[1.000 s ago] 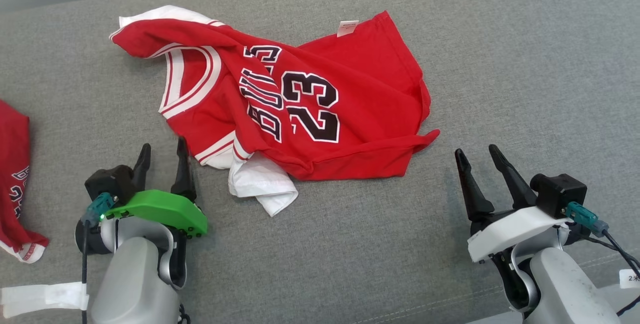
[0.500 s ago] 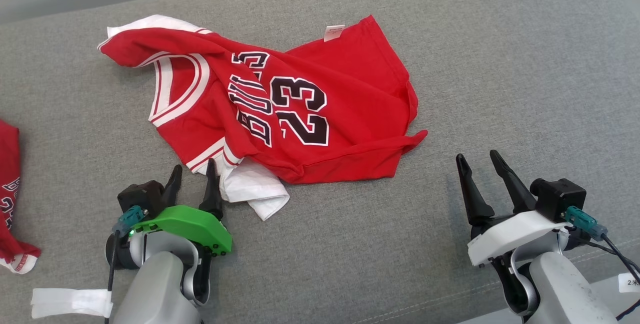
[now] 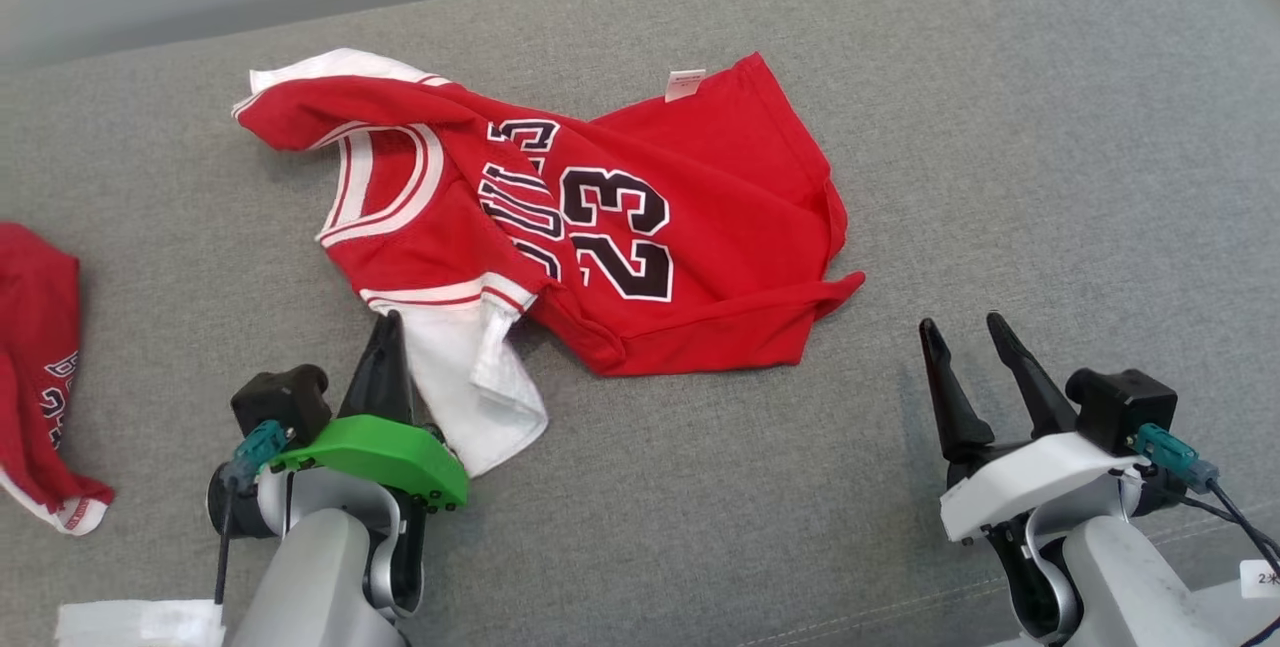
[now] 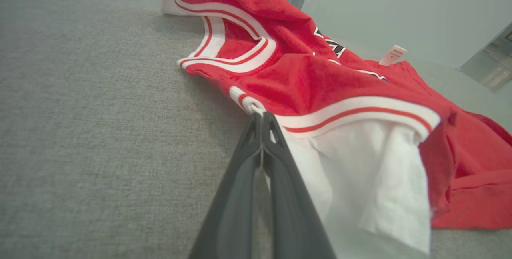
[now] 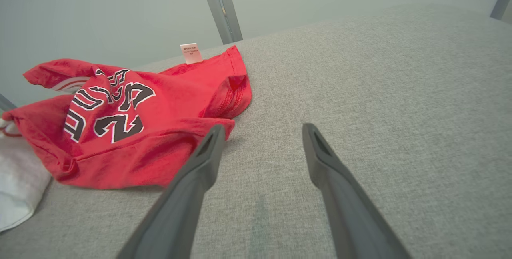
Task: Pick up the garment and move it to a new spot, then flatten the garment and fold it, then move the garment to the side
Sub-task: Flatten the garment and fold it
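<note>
The garment (image 3: 700,227) lies crumpled on the grey cushion, a red jersey with "BULLS 23" print, striped trim and a small white tag (image 3: 685,84). Its white sleeve (image 3: 470,387) spreads toward me at the lower left. My left gripper (image 3: 388,325) is shut on the sleeve's left edge just below the striped trim; in the left wrist view the fingertips (image 4: 262,117) pinch together at that edge of the garment (image 4: 320,79). My right gripper (image 3: 965,332) stands open on the bare cushion, to the right of the hem corner. The right wrist view shows the garment (image 5: 160,103) left of the open right gripper (image 5: 262,129).
Another red garment (image 3: 35,357) lies at the left edge. A white strip (image 3: 130,622) sits at the bottom left. The grey cushion (image 3: 1050,177) stretches bare to the right. A metal post (image 5: 220,7) stands behind the cushion's far edge.
The left gripper's fingers have closed on the white sleeve's edge, and the sleeve has unfolded and spread out. The camera view has shifted a little. The right gripper has stayed open in place.
</note>
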### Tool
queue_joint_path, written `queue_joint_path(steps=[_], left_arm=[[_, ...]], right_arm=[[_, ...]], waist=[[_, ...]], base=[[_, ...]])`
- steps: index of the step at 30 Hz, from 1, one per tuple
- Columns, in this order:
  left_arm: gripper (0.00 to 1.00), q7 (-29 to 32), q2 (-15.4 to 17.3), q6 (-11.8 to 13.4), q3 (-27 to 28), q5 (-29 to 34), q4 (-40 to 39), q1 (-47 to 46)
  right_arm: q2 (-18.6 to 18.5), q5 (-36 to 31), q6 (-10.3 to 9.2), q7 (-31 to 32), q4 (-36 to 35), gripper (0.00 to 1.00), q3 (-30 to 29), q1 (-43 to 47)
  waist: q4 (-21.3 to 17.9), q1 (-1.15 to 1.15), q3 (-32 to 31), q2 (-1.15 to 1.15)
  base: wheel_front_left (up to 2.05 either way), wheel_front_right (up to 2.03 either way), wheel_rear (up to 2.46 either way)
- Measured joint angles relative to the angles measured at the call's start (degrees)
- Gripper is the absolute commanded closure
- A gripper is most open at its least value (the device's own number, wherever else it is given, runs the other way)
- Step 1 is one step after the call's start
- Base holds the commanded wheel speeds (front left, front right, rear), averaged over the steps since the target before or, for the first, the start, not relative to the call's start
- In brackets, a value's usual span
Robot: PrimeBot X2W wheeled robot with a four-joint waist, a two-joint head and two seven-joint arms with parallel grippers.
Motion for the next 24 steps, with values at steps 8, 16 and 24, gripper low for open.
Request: queue_joint_path(steps=[8, 16, 24], left_arm=[[1.0, 0.0, 0.55, 0.65, 6.34, 4.8, -0.78, 4.4], [0.0, 0.0, 3.11, 2.36, 10.37, 7.04, 3.41, 6.05], [0.0, 0.0, 0.99, 1.8, 13.27, 9.24, -1.85, 11.06]], right_arm=[[0.42, 0.52, 0.0, 0.0, 0.8, 0.0, -0.2, 2.16], [1.33, 0.51, 0.0, 0.0, 1.48, 0.0, 1.12, 2.9], [1.05, 0.32, 0.0, 0.0, 1.59, 0.0, -0.11, 4.35]], waist=[[2.74, 0.0, -3.23, 0.0], [4.56, 0.0, -7.24, 0.0], [5.54, 0.0, -9.84, 0.0]], base=[[0.0, 0.0, 0.0], [0.0, 0.0, 0.0], [0.0, 0.0, 0.0]])
